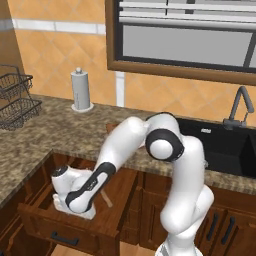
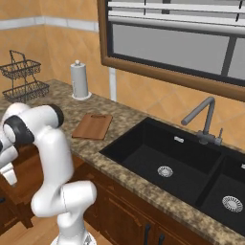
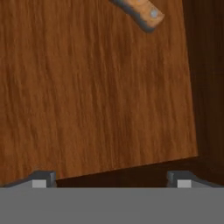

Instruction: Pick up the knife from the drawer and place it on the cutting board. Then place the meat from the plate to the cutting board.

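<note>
The drawer (image 1: pixel 47 224) stands pulled out below the counter at the lower left. My gripper (image 1: pixel 75 211) reaches down into it. In the hand view the gripper (image 3: pixel 111 180) is open, its fingertips (image 3: pixel 41 179) wide apart over the bare wooden drawer bottom (image 3: pixel 96 87) with nothing between them. The knife (image 3: pixel 142 12) shows its tan riveted handle end at the top of that view, apart from the fingers. In the left base view the knife (image 1: pixel 106 198) lies just right of the hand. The cutting board (image 2: pixel 92 126) lies flat on the counter. The meat and the plate are out of view.
A paper towel holder (image 1: pixel 81 90) stands at the back wall. A wire rack (image 1: pixel 15 102) sits at the far left. The black sink (image 2: pixel 167 162) with its faucet (image 2: pixel 203 119) lies to the right of the board. The drawer's dark side wall (image 3: pixel 205 78) is close by.
</note>
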